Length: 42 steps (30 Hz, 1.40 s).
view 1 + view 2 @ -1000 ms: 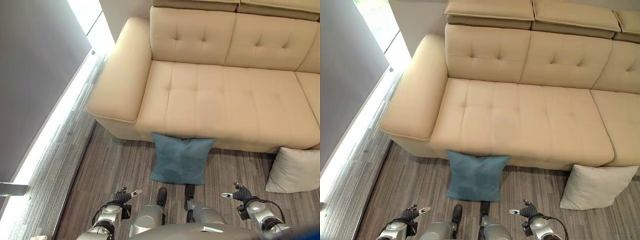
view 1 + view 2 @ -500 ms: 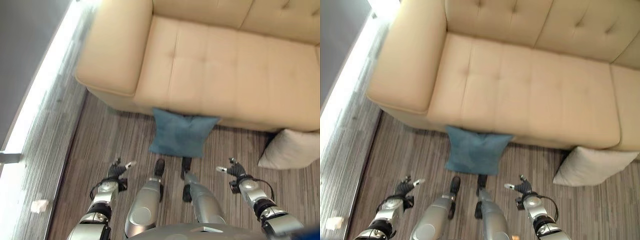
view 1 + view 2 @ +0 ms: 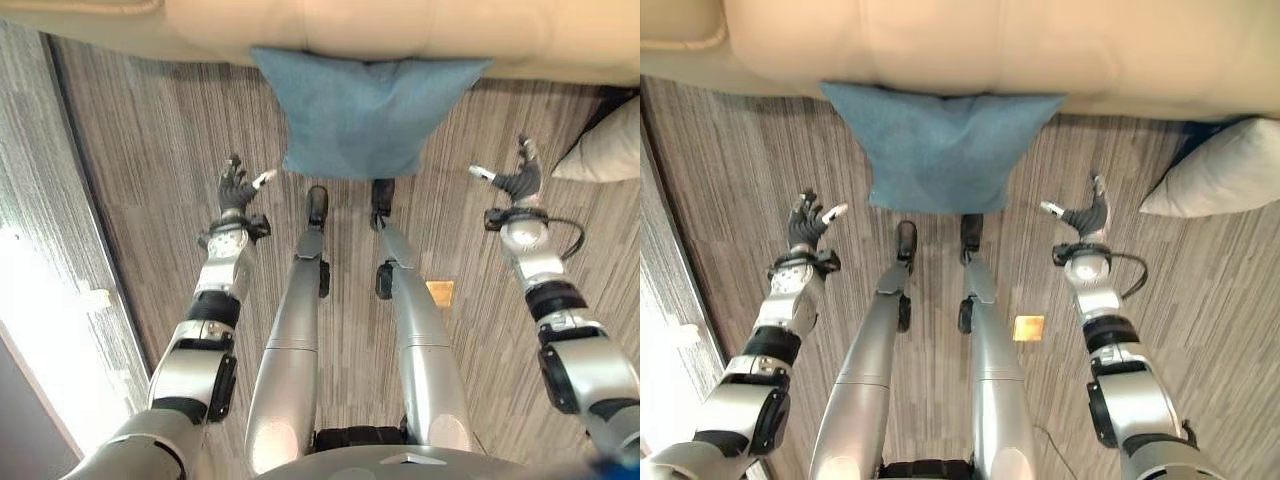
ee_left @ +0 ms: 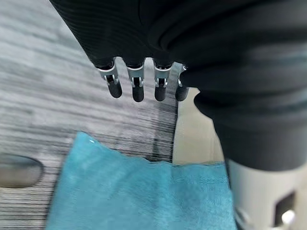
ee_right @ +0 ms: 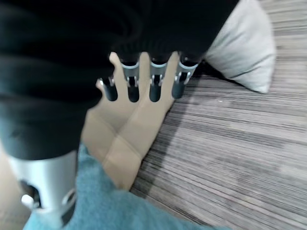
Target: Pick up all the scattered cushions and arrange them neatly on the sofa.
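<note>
A blue cushion (image 3: pixel 365 108) leans on the floor against the front of the beige sofa (image 3: pixel 940 45); it also appears in the left wrist view as teal cloth (image 4: pixel 134 191). A pale grey cushion (image 3: pixel 1225 170) rests on the floor at the right by the sofa, seen too in the right wrist view (image 5: pixel 242 45). My left hand (image 3: pixel 236 188) hovers open to the left of the blue cushion, apart from it. On the other side of the blue cushion my right hand (image 3: pixel 518 180) is open as well, between the two cushions. Neither hand holds anything.
Striped grey-brown carpet (image 3: pixel 150 150) covers the floor. A bright strip of light floor (image 3: pixel 50 330) runs along the left. A small yellow square (image 3: pixel 1027 327) lies on the carpet near my right arm.
The camera has tilted down and come closer, so the sofa seat has slid out of the top of the view. Both arms now reach forward to either side of the blue cushion.
</note>
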### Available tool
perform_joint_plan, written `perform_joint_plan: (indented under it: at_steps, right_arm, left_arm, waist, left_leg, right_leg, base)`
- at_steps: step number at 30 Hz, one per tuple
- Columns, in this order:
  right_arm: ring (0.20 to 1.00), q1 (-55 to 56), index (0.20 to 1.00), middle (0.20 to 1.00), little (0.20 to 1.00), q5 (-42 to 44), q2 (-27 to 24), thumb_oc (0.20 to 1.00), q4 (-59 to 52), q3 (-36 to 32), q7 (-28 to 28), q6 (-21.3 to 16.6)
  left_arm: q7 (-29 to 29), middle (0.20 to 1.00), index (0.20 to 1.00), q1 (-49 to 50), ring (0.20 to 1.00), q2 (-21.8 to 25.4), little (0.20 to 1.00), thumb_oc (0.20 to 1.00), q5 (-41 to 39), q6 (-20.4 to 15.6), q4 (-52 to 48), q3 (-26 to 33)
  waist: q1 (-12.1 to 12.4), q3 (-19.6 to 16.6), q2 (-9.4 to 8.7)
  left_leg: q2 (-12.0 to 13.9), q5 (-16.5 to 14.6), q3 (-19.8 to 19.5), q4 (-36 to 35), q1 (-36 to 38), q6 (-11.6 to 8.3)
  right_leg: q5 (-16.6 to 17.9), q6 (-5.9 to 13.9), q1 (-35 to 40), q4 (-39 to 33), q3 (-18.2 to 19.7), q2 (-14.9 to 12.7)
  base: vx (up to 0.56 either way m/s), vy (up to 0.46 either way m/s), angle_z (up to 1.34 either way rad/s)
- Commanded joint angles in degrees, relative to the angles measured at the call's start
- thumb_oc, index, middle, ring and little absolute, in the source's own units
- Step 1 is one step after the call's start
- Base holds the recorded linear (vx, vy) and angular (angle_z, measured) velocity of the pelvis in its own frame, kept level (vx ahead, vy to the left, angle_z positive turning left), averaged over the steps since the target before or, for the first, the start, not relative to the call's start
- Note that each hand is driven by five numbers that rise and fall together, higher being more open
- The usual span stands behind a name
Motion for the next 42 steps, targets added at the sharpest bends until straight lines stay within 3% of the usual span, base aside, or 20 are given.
perform_joint_plan:
  at_steps: [1,2,11,22,28,29,30,31,32,37,40,42]
  right_arm:
    - [1.000,2.83,1.000,1.000,1.000,3.07,-4.24,1.000,-3.55,1.59,-1.80,-1.79]
    - [1.000,-0.06,1.000,1.000,1.000,5.09,-5.69,1.000,-4.41,3.27,-1.12,-1.71]
    - [1.000,-9.76,1.000,1.000,1.000,9.01,-7.61,1.000,-5.50,8.91,-1.02,-2.64]
    - [1.000,-22.92,1.000,1.000,1.000,13.62,-5.93,1.000,-4.90,14.88,-0.60,-4.63]
    - [1.000,-32.45,1.000,1.000,1.000,13.63,-0.59,1.000,-4.34,22.33,-0.27,-4.68]
    - [0.865,-35.01,0.865,0.865,0.865,14.69,2.08,0.865,-4.26,23.17,-0.60,-4.79]
    - [0.438,-35.56,0.438,0.438,0.438,14.81,2.61,0.438,-4.38,23.42,-0.58,-4.79]
    - [0.200,-36.90,0.200,0.200,0.200,15.45,4.31,0.200,-4.94,23.82,-0.67,-5.05]
    - [0.200,-37.46,0.200,0.200,0.200,15.73,4.65,0.200,-5.17,23.89,-0.72,-5.23]
    - [0.200,-34.60,0.200,0.200,0.200,15.56,7.22,0.200,-11.91,19.35,-1.38,-7.19]
    - [0.200,-25.44,0.200,0.200,0.200,12.65,6.96,0.200,-18.30,14.91,-0.12,-7.25]
    - [0.200,-23.13,0.200,0.200,0.200,12.26,6.87,0.200,-20.13,13.89,0.41,-7.30]
  left_arm:
    - [1.83,1.000,1.000,3.29,1.000,2.83,1.000,1.000,-0.42,-2.06,-3.39,2.92]
    - [3.04,1.000,1.000,0.27,1.000,4.83,1.000,1.000,0.03,-2.05,-3.56,2.31]
    - [3.58,1.000,1.000,-10.38,1.000,10.81,1.000,1.000,-3.16,-2.79,-3.02,-0.85]
    - [2.89,1.000,1.000,-21.28,1.000,10.98,1.000,1.000,-7.05,-4.16,-5.64,-6.90]
    - [3.82,1.000,1.000,-29.09,1.000,10.07,1.000,1.000,-3.59,-3.19,-5.26,-14.56]
    - [5.07,1.000,1.000,-32.40,1.000,8.93,1.000,1.000,-3.05,-3.54,-5.68,-16.62]
    - [5.31,1.000,1.000,-32.75,1.000,8.72,1.000,1.000,-3.20,-3.67,-6.02,-16.69]
    - [5.93,0.504,0.504,-33.54,0.504,7.23,0.504,0.504,-4.08,-4.23,-7.30,-16.60]
    - [6.09,0.200,0.200,-33.77,0.200,6.71,0.200,0.200,-4.58,-4.46,-7.99,-16.38]
    - [5.63,0.200,0.200,-29.10,0.200,2.55,0.200,0.200,-8.09,-6.03,-15.72,-12.30]
    - [3.60,0.200,0.200,-19.34,0.200,-2.85,0.200,0.200,-8.07,-5.84,-24.92,-8.38]
    - [3.09,0.200,0.200,-17.01,0.200,-3.60,0.200,0.200,-7.52,-5.38,-27.15,-8.11]
  waist:
    - [-0.89,-1.75,3.88]
    - [-1.28,-1.75,4.09]
    - [-2.37,-1.75,4.76]
    - [-3.29,-1.75,5.66]
    - [-3.21,-1.75,5.82]
    - [-3.42,-1.75,5.73]
    - [-3.42,-1.75,5.75]
    - [-3.41,-1.75,5.80]
    - [-3.40,-1.75,5.78]
    - [-3.76,-1.75,5.76]
    - [-4.06,-1.75,5.39]
    - [-4.15,-1.75,5.30]
  left_leg:
    - [-1.53,-4.06,-5.89,0.40,-1.13,-1.88]
    - [-1.99,-4.67,-6.38,2.37,-5.99,-1.81]
    - [-3.02,-6.10,-7.03,9.39,-20.08,-0.66]
    - [-4.66,-6.15,-7.34,13.04,-28.11,-0.37]
    - [-4.42,-5.96,-6.50,14.73,-30.16,-0.75]
    - [-4.68,-5.87,-6.53,14.15,-30.21,-0.71]
    - [-4.70,-5.84,-6.57,14.08,-30.21,-0.71]
    - [-4.74,-5.64,-6.71,13.70,-30.22,-0.75]
    - [-4.79,-5.56,-6.71,13.64,-30.21,-0.79]
    - [-4.57,-4.71,-6.31,11.15,-26.56,-1.01]
    - [-4.03,-3.59,-5.91,4.91,-17.72,-1.22]
    - [-3.78,-3.05,-5.81,3.04,-14.89,-1.40]
  right_leg:
    - [-2.82,2.18,0.69,9.31,0.85,-1.91]
    - [-3.54,2.32,-4.21,12.09,0.54,-1.76]
    - [-5.26,2.46,-18.27,20.35,1.22,-0.37]
    - [-6.56,2.47,-26.73,26.01,2.13,1.69]
    - [-7.84,1.45,-28.89,27.51,1.87,2.49]
    - [-7.61,1.62,-28.81,27.27,1.84,2.29]
    - [-7.62,1.60,-28.80,27.26,1.80,2.31]
    - [-7.67,1.54,-28.84,27.14,1.87,2.44]
    - [-7.73,1.42,-28.83,27.07,1.89,2.51]
    - [-7.57,0.30,-24.58,23.63,1.61,3.05]
    - [-6.86,-0.26,-16.44,17.86,1.14,2.84]
    - [-6.61,-0.35,-13.80,16.11,1.14,2.84]
  base:
    - [0.05,-0.053,0.05]
    - [0.04,-0.066,0.11]
    - [0.07,-0.013,0.03]
    - [0.06,0.005,-0.02]
    - [0.01,-0.014,-0.02]
    - [0.00,-0.028,-0.05]
    - [0.00,-0.039,-0.04]
    - [0.00,0.000,0.00]
    - [-0.02,-0.038,0.04]
    - [-0.05,-0.060,0.04]
    - [-0.11,-0.082,0.11]
    - [-0.07,-0.073,0.19]
